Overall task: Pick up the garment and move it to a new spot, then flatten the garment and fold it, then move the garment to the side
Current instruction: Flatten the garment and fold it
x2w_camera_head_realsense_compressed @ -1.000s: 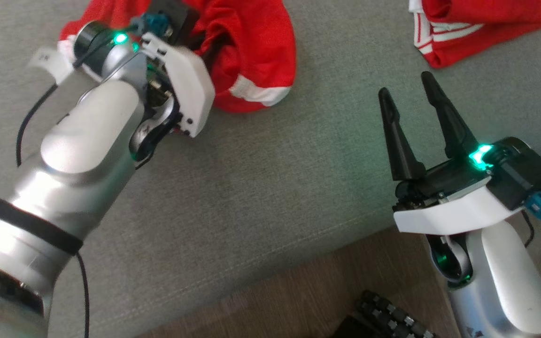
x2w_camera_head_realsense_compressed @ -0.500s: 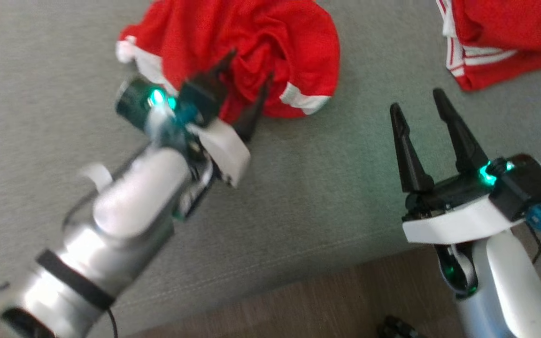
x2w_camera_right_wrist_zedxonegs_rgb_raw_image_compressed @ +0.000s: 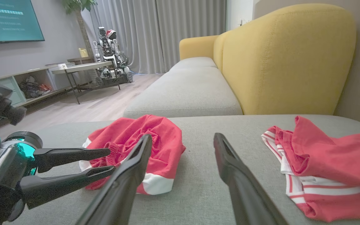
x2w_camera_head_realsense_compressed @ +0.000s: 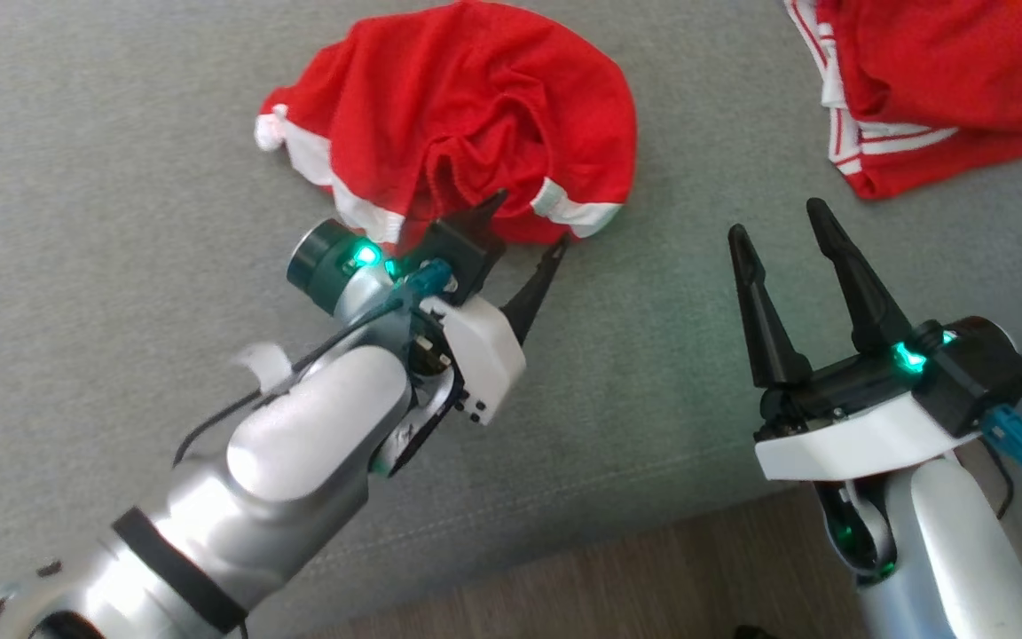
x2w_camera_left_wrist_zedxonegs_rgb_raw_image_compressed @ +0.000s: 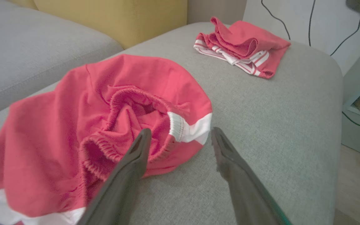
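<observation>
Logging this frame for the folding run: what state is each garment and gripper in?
Crumpled garment: bunched in a heap on the cushion, not flattened, not held.
Second garment: loosely folded, lying apart to the right.
Left gripper: open, at the heap's near edge, holding nothing.
Right gripper: open, empty, above bare cushion.
Screen: lit.

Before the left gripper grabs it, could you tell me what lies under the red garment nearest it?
The garment lies on the grey sofa cushion, which shows beside it. The bunched cloth covers the patch directly beneath, so nothing there can be checked.
</observation>
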Robot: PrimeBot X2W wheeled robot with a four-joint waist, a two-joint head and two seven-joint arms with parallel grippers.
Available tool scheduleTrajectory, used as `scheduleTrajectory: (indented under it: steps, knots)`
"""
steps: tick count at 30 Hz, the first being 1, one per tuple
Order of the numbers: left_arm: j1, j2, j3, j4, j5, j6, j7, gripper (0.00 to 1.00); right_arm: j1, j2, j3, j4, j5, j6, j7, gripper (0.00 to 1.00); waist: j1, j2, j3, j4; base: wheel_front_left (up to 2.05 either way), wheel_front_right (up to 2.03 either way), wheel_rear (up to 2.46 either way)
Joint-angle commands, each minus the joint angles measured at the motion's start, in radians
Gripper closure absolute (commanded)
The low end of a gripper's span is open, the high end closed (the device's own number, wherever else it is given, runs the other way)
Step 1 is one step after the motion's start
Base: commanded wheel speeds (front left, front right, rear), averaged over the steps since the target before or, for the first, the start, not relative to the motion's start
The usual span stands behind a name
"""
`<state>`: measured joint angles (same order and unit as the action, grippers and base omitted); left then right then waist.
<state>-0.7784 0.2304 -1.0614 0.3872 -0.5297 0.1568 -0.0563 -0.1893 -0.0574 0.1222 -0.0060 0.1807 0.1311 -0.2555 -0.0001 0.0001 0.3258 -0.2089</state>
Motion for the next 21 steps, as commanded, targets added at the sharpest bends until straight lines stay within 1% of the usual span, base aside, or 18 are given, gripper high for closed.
scheduleTrajectory:
  steps: [1, 9, 10, 11, 12, 17, 19, 21]
  knots:
    - [-0.058, 0.007, 0.028, -0.014, -0.001, -0.006, 0.01, 0.0, 0.004, 0.007, 0.016, -0.036, 0.009, 0.0, -0.006, 0.0, 0.0001, -0.0001, 0.013, -0.015, 0.0, 0.0, 0.0]
    - [-0.111, 0.005, 0.008, 0.054, 0.007, -0.028, 0.056, 0.0, -0.003, 0.007, 0.013, -0.039, 0.027, 0.0, -0.006, 0.0, 0.0001, -0.0001, 0.042, -0.059, 0.0, 0.0, 0.0]
    - [-0.114, 0.006, 0.007, 0.057, 0.008, -0.03, 0.054, 0.48, -0.003, 0.007, 0.012, -0.038, 0.028, 0.0, -0.006, 0.0, 0.0001, -0.0001, 0.043, -0.061, 0.0, 0.0, 0.0]
    - [-0.116, 0.006, 0.007, 0.059, 0.007, -0.033, 0.051, 0.87, -0.004, 0.007, 0.011, -0.038, 0.029, 0.0, -0.006, 0.0, 0.0001, -0.0001, 0.043, -0.063, 0.0, 0.0, 0.0]
    - [-0.118, 0.007, 0.006, 0.061, 0.005, -0.038, 0.05, 1.0, -0.003, 0.007, 0.01, -0.038, 0.03, 0.0, -0.006, 0.0, 0.0001, -0.0001, 0.043, -0.065, 0.0, 0.0, 0.0]
    - [-0.115, -0.001, 0.02, 0.041, -0.016, -0.053, 0.009, 1.0, 0.004, 0.007, 0.007, -0.028, 0.027, 0.0, -0.006, 0.0, 0.0001, -0.0001, 0.019, -0.067, 0.0, 0.0, 0.0]
    - [-0.114, -0.014, 0.046, 0.026, -0.058, -0.078, -0.01, 1.0, 0.006, 0.007, 0.008, -0.024, 0.026, 0.0, -0.006, 0.0, 0.0001, -0.0001, 0.002, -0.066, 0.0, 0.0, 0.0]
    - [-0.126, -0.024, 0.08, 0.011, -0.112, -0.113, -0.013, 1.0, 0.011, 0.007, 0.012, -0.02, 0.026, 0.0, -0.006, 0.0, 0.0001, -0.0001, -0.019, -0.067, 0.0, 0.0, 0.0]
